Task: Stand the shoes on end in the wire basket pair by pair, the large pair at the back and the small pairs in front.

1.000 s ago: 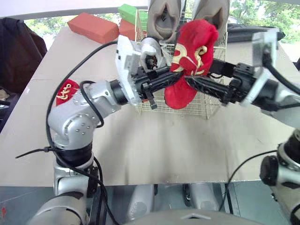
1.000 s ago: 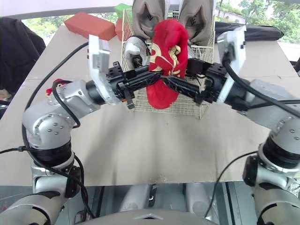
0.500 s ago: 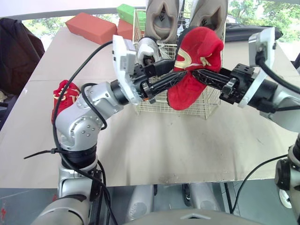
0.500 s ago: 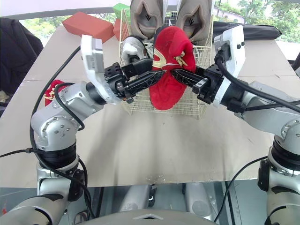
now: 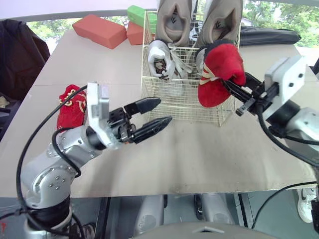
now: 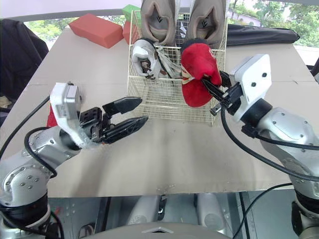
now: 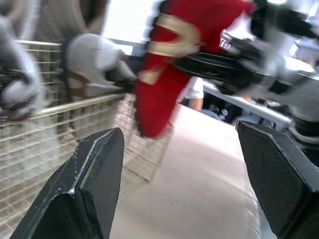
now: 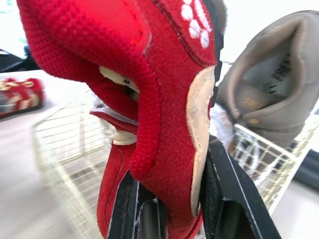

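Note:
My right gripper (image 6: pixel 205 82) is shut on a red shoe (image 5: pixel 219 72) with gold trim, holding it on end at the front right corner of the wire basket (image 5: pixel 169 102). I cannot tell whether its lower end is inside the wires. In the right wrist view the red shoe (image 8: pixel 149 99) sits between the fingers (image 8: pixel 227 199). Two large grey shoes (image 5: pixel 174 20) stand at the basket's back. One small silver shoe (image 5: pixel 160 57) stands at front left, the other at right behind the red shoe. My left gripper (image 5: pixel 164 110) is open in front of the basket, holding nothing. The other red shoe (image 5: pixel 70 104) lies on the table to the left.
Red blocks (image 5: pixel 98 30) and a green block (image 5: pixel 142 12) lie on the table behind the basket to its left. A dark bundle (image 5: pixel 20 55) sits past the table's left edge. A black bag (image 5: pixel 269 35) lies at back right. The table's front edge (image 5: pixel 174 191) is near.
My left gripper let go of the red shoe, opened and drew back toward the front left. The right gripper shut on the shoe and carried it to the basket's front right corner.

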